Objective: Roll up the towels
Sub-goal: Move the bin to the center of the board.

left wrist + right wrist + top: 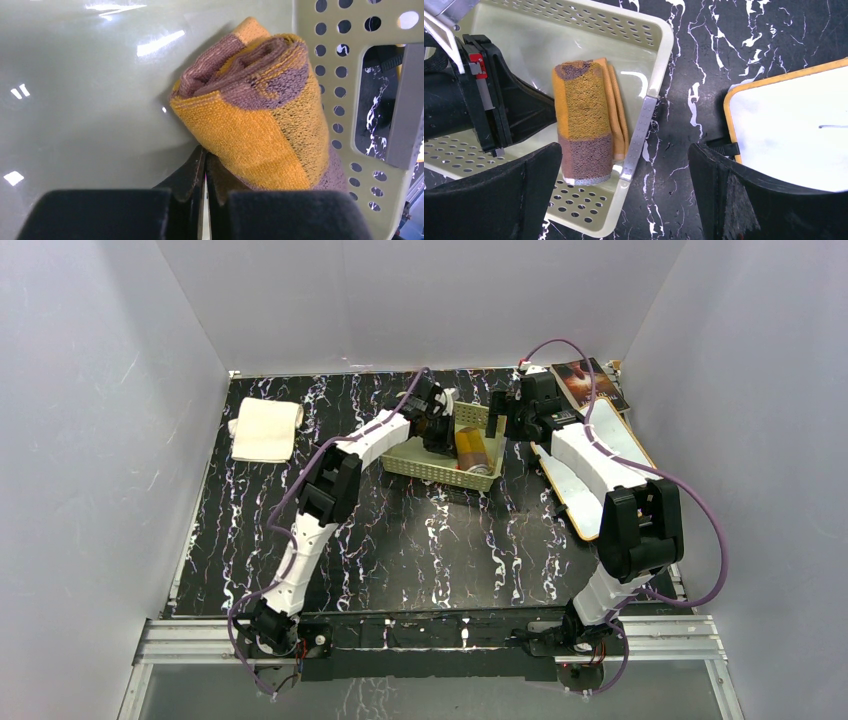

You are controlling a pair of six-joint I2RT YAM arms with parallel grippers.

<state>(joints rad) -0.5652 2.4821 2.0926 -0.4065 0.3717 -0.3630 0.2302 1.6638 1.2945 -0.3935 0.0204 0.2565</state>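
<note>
The mustard-yellow and brown towel (476,450) lies rolled up inside a pale green perforated basket (425,468) at the back centre. In the left wrist view the roll (255,110) rests against the basket wall (325,100). My left gripper (205,152) is inside the basket with its jaws shut, tips touching the roll's left side and nothing between them; it also shows in the top view (436,430). My right gripper (624,155) is wide open and empty, above the basket's right rim (659,45) beside the roll (584,115). The cream-white towel (265,430) lies folded flat at the back left.
A white board with an orange rim (572,495) lies right of the basket, partly under my right arm; it also shows in the right wrist view (794,130). A brown book (590,380) lies in the back right corner. Grey walls enclose the black marbled table (420,550).
</note>
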